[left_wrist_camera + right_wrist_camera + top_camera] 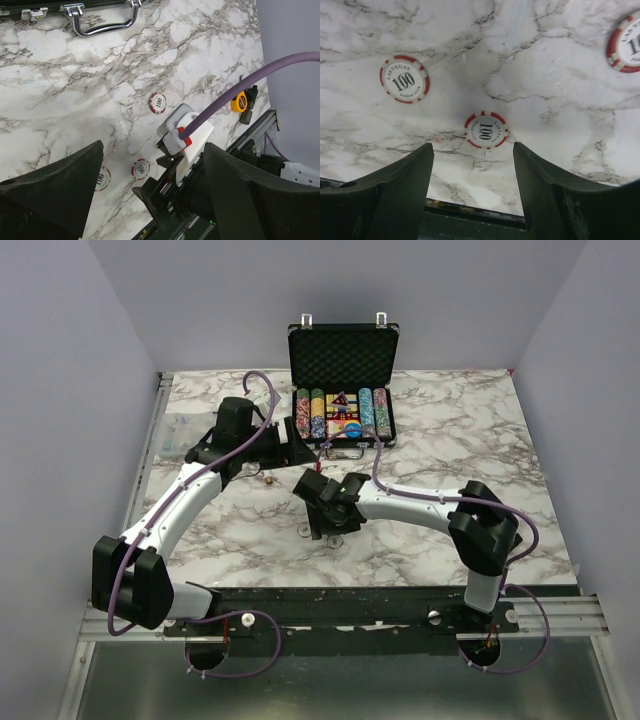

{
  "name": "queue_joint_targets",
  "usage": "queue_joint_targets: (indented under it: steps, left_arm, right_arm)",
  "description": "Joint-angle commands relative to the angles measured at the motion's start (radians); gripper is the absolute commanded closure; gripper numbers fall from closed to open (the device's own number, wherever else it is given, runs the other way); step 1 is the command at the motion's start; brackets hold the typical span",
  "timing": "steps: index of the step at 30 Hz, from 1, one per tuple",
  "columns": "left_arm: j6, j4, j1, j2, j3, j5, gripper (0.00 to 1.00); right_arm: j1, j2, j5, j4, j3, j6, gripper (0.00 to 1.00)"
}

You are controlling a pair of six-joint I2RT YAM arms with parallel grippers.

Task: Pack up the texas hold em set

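One marbled counter [450,450] carries everything. At the top centre of the overhead view the black briefcase [343,350] stands open with its lid upright near the back wall, I'd guess so that pieces can go in from above. Its chip rows [340,412] are lined up in the tray. Both arms reach up from the bottom edge. The left tool [154,165] hangs near the case's lower left corner, jaws wide apart and empty, probably kept out of the way. The right tool [472,160] points down at mid-frame, jaws parted with nothing between them. In its own camera a red-and-white chip [486,130] lies flat on the counter just above the gap between the fingertips, centred on it. A second chip [404,79] sits upper left and a third chip [625,47] is at the upper right corner. All three lie well apart from the case.
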Motion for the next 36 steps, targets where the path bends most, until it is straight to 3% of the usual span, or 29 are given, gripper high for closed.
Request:
queue_joint_targets:
  steps: [1, 16, 36]
  left_arm:
    - [0.005, 0.000, 0.000, -0.020, 0.012, -0.012, 0.19]
    - [0.001, 0.004, 0.000, -0.029, 0.011, -0.003, 0.19]
    - [-0.003, 0.011, 0.000, -0.021, 0.006, 0.003, 0.19]
  right_arm:
    - [0.012, 0.027, -0.064, 0.002, -0.007, 0.070, 0.34]
    - [0.012, 0.099, 0.008, -0.042, 0.001, 0.067, 0.37]
    - [0.013, 0.148, -0.020, 0.003, -0.010, 0.040, 0.47]
